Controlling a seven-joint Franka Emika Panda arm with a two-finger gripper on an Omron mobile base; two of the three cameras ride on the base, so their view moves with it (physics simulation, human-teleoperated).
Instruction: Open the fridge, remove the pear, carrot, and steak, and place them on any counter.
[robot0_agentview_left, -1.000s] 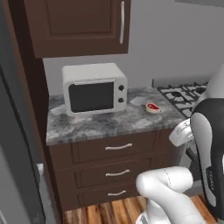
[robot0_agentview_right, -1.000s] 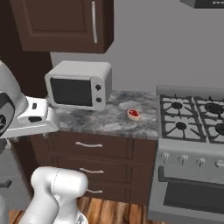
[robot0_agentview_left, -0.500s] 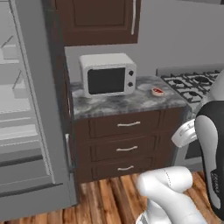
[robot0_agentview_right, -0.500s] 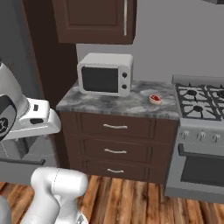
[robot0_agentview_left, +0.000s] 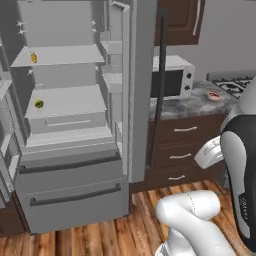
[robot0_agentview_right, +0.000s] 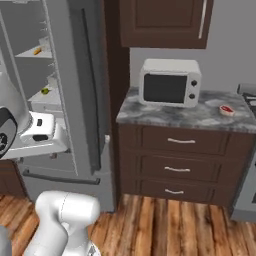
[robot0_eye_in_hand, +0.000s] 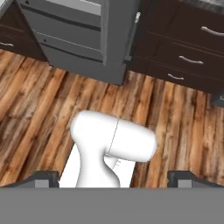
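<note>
The fridge (robot0_agentview_left: 70, 130) (robot0_agentview_right: 60, 100) stands open, its right door (robot0_agentview_left: 142, 90) swung out edge-on with a long dark handle. On an upper shelf inside lies the orange carrot (robot0_agentview_left: 33, 58) (robot0_agentview_right: 37, 51). One shelf lower sits the yellow-green pear (robot0_agentview_left: 38, 104) (robot0_agentview_right: 45, 91). The red steak (robot0_agentview_left: 214, 96) (robot0_agentview_right: 227, 110) rests on the grey marbled counter (robot0_agentview_left: 180, 106) (robot0_agentview_right: 170, 116), right of the microwave. My gripper (robot0_eye_in_hand: 113, 179) is open and empty, held low by my own body and pointing down at the wooden floor, far from the fridge shelves.
A white microwave (robot0_agentview_left: 172, 77) (robot0_agentview_right: 169, 82) stands on the counter over dark brown drawers (robot0_agentview_right: 177, 162). A dark upper cabinet (robot0_agentview_right: 165, 22) hangs above it. The stove (robot0_agentview_left: 235, 85) borders the counter on the right. The open fridge door juts out between the shelves and the counter.
The whole picture has shifted: the base has swung left, bringing the open fridge into view and sliding the counter to the right. The steak stays on the counter; the gripper stays open.
</note>
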